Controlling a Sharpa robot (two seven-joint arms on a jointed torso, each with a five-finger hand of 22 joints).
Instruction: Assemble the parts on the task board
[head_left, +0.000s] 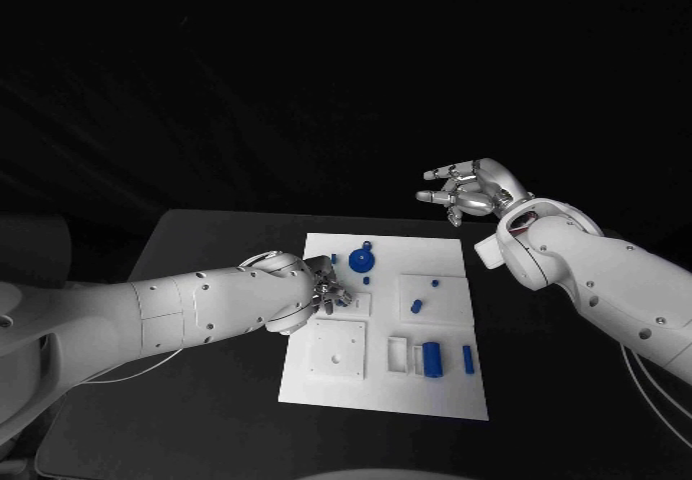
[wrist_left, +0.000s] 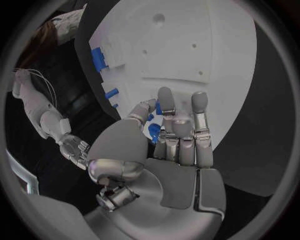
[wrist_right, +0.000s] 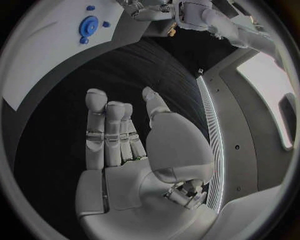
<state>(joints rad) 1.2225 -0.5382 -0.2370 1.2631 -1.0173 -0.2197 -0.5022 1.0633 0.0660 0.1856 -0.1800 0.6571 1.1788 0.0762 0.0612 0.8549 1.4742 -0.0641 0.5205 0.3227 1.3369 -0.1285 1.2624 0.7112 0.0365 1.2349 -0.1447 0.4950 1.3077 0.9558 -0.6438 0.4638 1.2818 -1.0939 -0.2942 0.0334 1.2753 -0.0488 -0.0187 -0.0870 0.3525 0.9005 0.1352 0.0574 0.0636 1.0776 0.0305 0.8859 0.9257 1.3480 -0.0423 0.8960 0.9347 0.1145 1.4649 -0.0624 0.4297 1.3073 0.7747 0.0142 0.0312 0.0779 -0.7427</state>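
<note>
Left hand (head_left: 320, 292) rests over the white board's (head_left: 433, 390) left side, fingers pinching a small blue part (wrist_left: 154, 133); right hand (head_left: 473, 192), fingers spread and holding nothing, hangs beyond the board.

My left hand (head_left: 315, 292) covers the task board's (head_left: 382, 390) nine o'clock edge, blocking that side. My right hand (head_left: 473, 192), fingers spread and holding nothing, hovers off the two o'clock corner, leaving the board's three and six o'clock sides free.
</note>
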